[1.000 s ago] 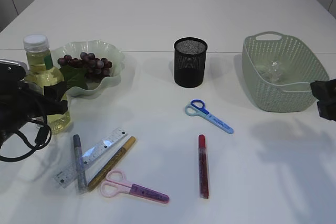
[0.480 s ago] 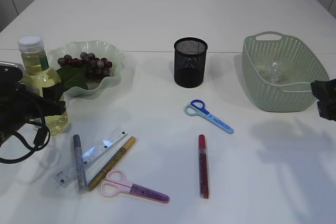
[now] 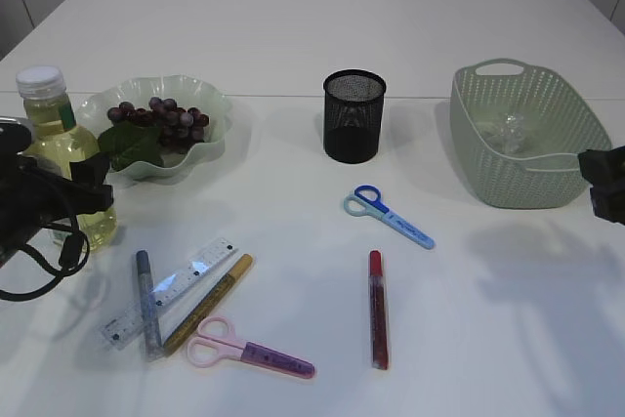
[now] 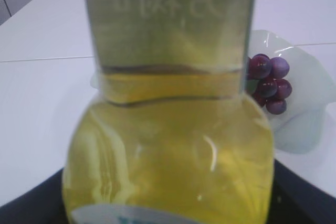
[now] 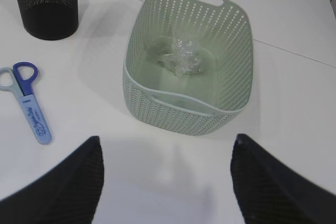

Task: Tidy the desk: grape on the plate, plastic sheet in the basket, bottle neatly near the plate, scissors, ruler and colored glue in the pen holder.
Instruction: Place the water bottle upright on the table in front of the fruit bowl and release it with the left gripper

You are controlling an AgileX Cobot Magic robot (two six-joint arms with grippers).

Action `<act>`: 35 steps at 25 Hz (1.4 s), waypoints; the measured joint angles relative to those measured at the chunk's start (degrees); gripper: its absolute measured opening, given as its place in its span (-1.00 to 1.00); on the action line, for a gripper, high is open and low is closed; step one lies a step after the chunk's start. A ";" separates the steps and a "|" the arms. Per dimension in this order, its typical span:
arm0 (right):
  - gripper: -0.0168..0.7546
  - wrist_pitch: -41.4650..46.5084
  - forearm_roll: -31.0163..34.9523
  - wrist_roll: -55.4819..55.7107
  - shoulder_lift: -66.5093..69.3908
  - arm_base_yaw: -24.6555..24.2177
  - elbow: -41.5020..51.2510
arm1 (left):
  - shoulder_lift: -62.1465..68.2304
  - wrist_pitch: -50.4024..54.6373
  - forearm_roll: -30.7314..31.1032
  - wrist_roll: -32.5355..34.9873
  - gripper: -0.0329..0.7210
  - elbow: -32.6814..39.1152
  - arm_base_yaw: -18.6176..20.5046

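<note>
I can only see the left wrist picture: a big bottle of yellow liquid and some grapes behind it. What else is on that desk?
Observer: A black mesh pen holder stands upright mid-table.
Visitor: Is there anything to put in it?
Observer: Blue-handled scissors lie flat on the table just in front of it.
Visitor: And the other arm?
Observer: The right arm's fingers hang wide open and hold nothing, short of a pale green woven plastic basket.
</note>
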 joint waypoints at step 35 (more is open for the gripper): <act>0.56 0.13 0.00 0.27 0.00 0.00 0.00 | -0.10 0.12 1.59 0.31 0.64 0.00 0.00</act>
